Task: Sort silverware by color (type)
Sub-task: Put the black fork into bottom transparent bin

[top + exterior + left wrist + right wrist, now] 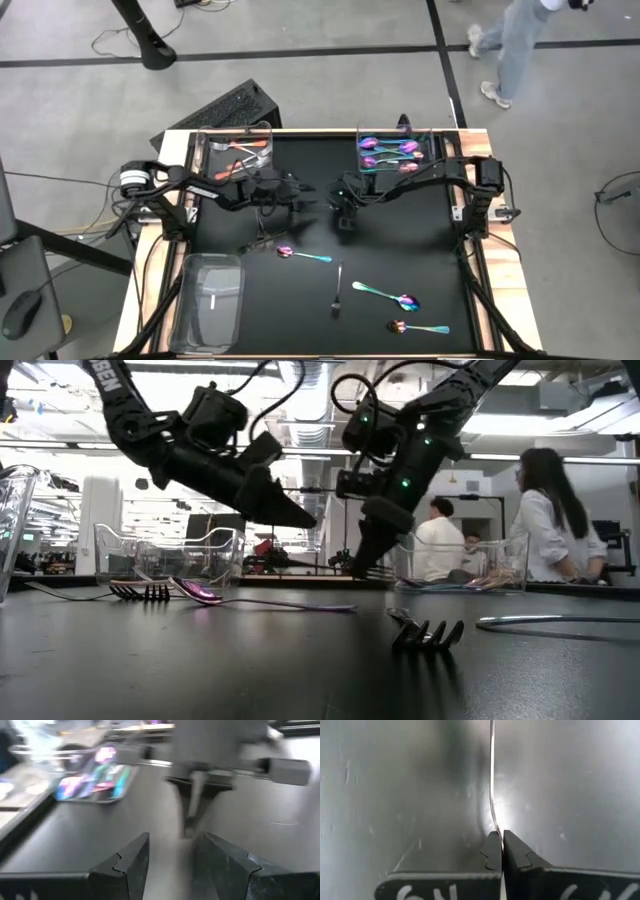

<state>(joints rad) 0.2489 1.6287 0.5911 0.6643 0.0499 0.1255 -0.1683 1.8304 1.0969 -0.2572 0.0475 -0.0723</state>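
trays point(211, 300): 3 | arms: 2 | people point(545, 520): 2

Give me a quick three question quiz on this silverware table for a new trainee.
1. True or false: the right gripper is shut on a slim metal handle.
2. Pick one: in the high view, the clear tray at the top, on the right arm's side, holds A) coppery pieces, B) iridescent pieces, C) black pieces.
3. Short answer: which gripper stands open with nothing between its fingers?

Key
1. True.
2. B.
3. The left gripper.
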